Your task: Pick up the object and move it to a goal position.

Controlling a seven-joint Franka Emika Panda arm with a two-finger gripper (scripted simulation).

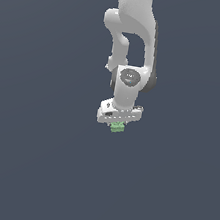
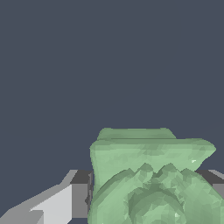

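The claw (image 1: 117, 125) is held wide apart around the object (image 1: 117, 127), which protrudes just below the white hand, right of centre in the exterior view. In the wrist view the object (image 2: 148, 175) sits against a dark finger pad (image 2: 81, 192). The carry step is judged in hand. No goal marker is visible; a steady transfer with grip maintained is called for.

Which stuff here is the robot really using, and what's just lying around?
Using:
- green lump, sitting between the gripper's fingers
- white gripper

Lying around:
- nothing else shows, only plain dark grey background
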